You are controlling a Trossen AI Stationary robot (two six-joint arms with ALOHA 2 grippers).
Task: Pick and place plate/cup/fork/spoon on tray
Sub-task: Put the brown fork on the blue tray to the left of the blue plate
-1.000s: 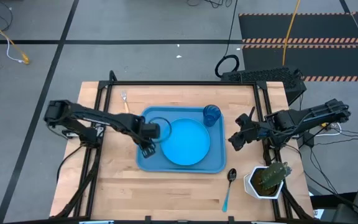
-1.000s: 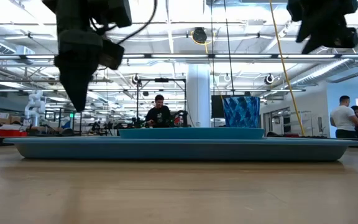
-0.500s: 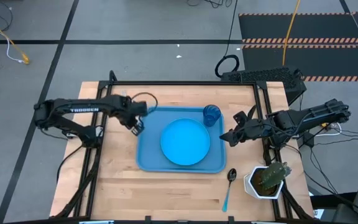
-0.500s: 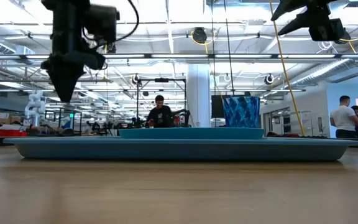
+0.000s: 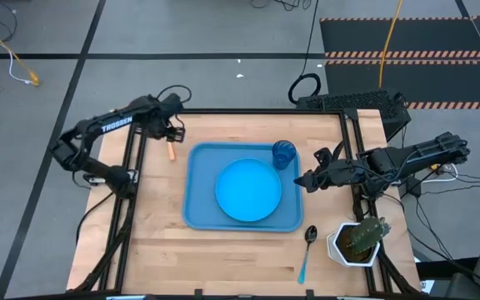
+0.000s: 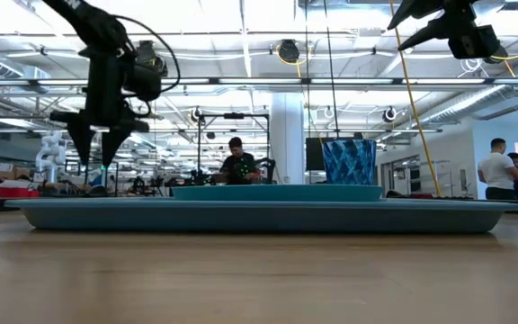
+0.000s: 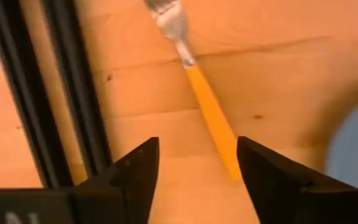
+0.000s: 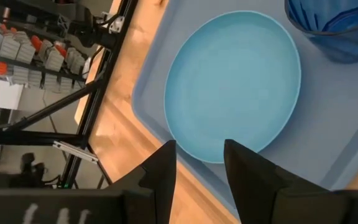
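The fork, with silver tines and an orange handle, lies flat on the wood at the table's far left, just outside the tray. My left gripper hangs open above it, fingers pointing down, one on each side of the handle in the left wrist view, touching nothing. The round plate and the cup stand on the tray. The spoon lies on the wood near the tray's near right corner. My right gripper hovers open beside the tray's right rim.
A white pot with a cactus stands at the near right corner, close to the spoon. Black frame rails run along the table's left and right sides, next to the fork. Bare wood lies in front of the tray.
My left gripper has swung from over the tray's left part toward the table's far left corner, stopping above the fork, and its fingers have opened. My right gripper has tipped and shifted slightly toward the tray.
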